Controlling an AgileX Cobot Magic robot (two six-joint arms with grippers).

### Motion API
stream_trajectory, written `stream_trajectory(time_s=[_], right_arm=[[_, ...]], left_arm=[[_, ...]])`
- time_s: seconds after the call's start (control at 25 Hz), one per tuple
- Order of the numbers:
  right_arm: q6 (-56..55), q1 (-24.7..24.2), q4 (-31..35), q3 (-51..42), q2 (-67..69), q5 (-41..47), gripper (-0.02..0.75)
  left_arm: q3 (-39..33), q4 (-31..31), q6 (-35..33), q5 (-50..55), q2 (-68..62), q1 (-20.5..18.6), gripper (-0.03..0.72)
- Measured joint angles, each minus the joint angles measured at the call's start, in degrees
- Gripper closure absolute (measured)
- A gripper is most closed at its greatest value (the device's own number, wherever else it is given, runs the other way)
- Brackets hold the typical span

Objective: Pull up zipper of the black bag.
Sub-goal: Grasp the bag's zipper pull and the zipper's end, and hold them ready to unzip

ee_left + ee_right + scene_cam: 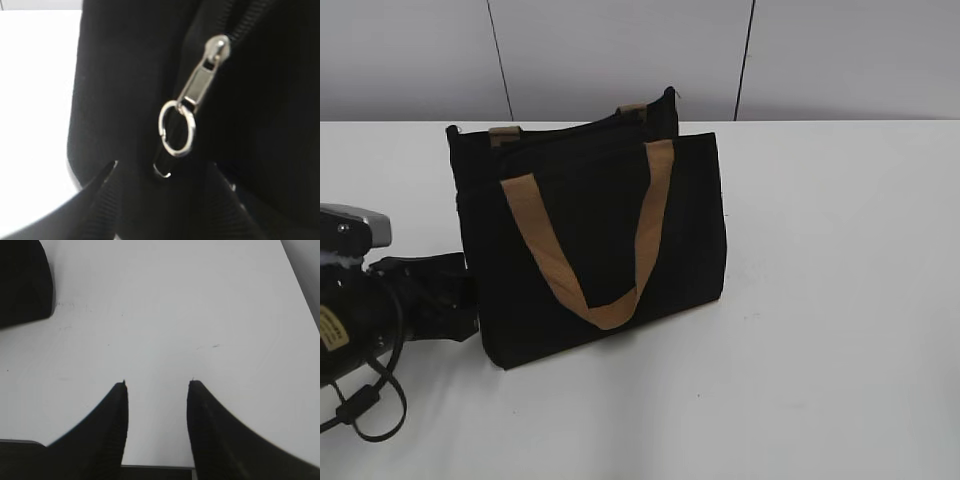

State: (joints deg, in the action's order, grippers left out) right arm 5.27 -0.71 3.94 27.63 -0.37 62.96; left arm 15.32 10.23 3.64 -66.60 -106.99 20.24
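The black bag [590,230] stands upright on the white table, with a tan strap handle [585,290] hanging down its front. My left gripper [460,300] is at the bag's lower left side. In the left wrist view its jaws [161,167] are open against the black fabric [120,75]. The zipper's silver pull tab [200,85] and ring [176,127] hang just ahead of the fingertips, untouched. My right gripper [157,385] is open and empty over bare table. It does not show in the exterior view.
The white table [840,300] spreads to the right and front of the bag. A corner of the bag [22,280] shows at the top left of the right wrist view. A grey panelled wall [620,50] stands behind the table.
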Motion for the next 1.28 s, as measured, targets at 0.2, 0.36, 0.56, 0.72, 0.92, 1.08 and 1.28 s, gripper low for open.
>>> stream_trajectory(time_s=[0.2, 0.36, 0.56, 0.72, 0.92, 1.08, 1.28], right_arm=[[0.0, 0.0, 0.0, 0.0, 0.0, 0.0, 0.428], [0.0, 0.0, 0.0, 0.0, 0.0, 0.0, 0.428], [0.0, 0.0, 0.0, 0.0, 0.0, 0.0, 0.428], [0.0, 0.0, 0.0, 0.0, 0.0, 0.0, 0.428], [0.0, 0.0, 0.0, 0.0, 0.0, 0.0, 0.428], [0.0, 0.0, 0.0, 0.0, 0.0, 0.0, 0.428], [0.0, 0.0, 0.0, 0.0, 0.0, 0.0, 0.428]], left_arm=[[1.7, 0.0, 0.0, -1.2, -0.7, -0.1, 0.306], [2.6, 0.0, 0.0, -1.3, -0.7, -0.1, 0.314], [2.6, 0.1, 0.0, 0.3, -0.7, -0.1, 0.323], [2.6, 0.3, 0.0, 1.3, -0.7, -0.1, 0.326], [2.6, 0.4, 0.0, 1.5, -0.8, -0.1, 0.346], [2.6, 0.4, 0.1, 1.6, -0.8, -0.1, 0.386], [2.6, 0.4, 0.2, 1.7, -0.8, -0.1, 0.465]])
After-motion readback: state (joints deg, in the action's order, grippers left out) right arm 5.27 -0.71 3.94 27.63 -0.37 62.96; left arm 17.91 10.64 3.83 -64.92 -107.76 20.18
